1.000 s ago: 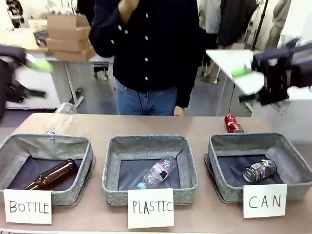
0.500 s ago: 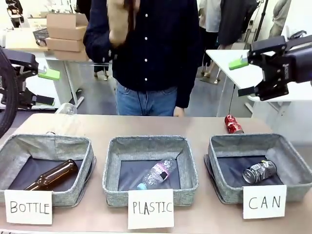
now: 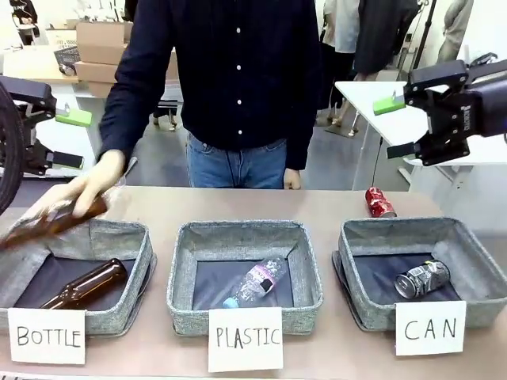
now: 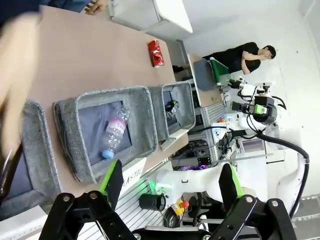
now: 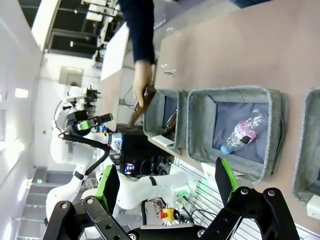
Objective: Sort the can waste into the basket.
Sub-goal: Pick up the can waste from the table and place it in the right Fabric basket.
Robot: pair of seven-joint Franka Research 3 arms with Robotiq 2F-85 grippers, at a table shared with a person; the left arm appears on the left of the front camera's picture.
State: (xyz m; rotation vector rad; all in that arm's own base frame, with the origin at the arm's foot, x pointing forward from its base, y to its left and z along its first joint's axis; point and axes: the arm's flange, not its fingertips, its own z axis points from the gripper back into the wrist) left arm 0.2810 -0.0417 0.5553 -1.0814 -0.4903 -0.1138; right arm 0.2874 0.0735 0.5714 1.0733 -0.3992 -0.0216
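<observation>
Front: left gripper (image 3: 71,138) and right gripper (image 3: 394,127) released, high at the sides. Dented red can (image 3: 379,202) lies on smooth tabletop (image 3: 317,204) just beyond woven grey CAN basket (image 3: 420,226); dark can (image 3: 421,278) inside. Left wrist: open room around red can. Right wrist: jaws spread, empty.

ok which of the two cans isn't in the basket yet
The red can, on the table behind the CAN basket; the dark grey can already lies inside it.
</observation>
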